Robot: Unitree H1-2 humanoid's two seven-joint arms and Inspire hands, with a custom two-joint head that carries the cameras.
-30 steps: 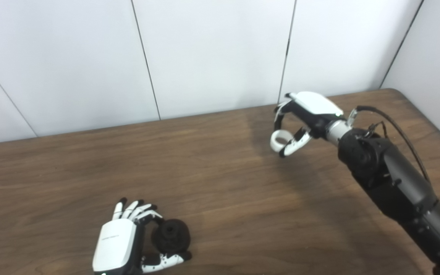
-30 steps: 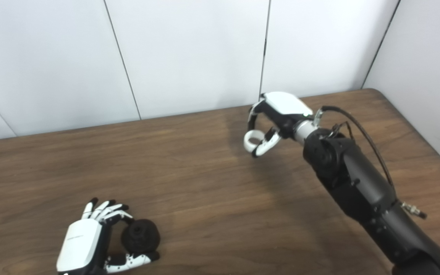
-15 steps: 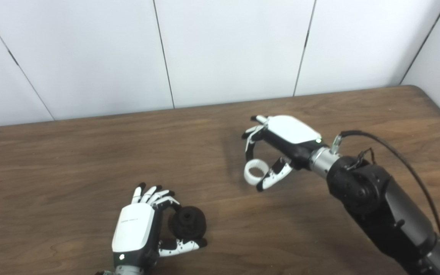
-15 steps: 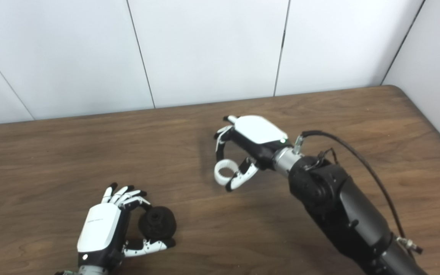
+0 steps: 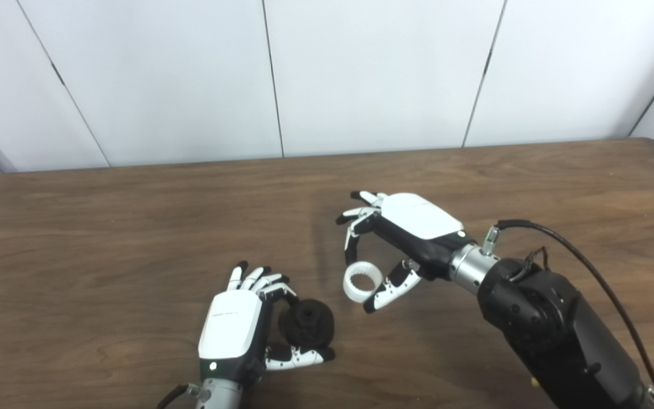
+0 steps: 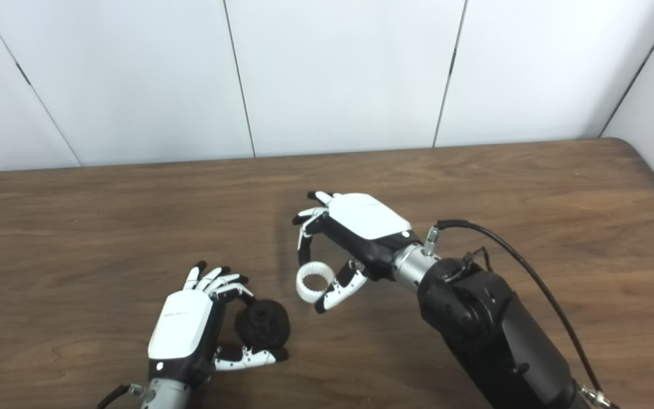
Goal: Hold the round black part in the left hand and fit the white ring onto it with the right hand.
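The round black part sits low at the front of the table, pinched between the fingers and thumb of my left hand. My right hand hangs above the table a short way to the right of it, shut on the white ring, which is held between a fingertip and the thumb. The ring is toothed on its inner side and tilted, its opening facing up and left. A small gap separates the ring from the black part.
The brown wooden table runs to a white panelled wall at the back. Its right rear corner is rounded. A black cable loops off my right forearm.
My right hand has carried the white ring down and left, close to the black part. The camera has also shifted, so the whole scene sits further right in the picture.
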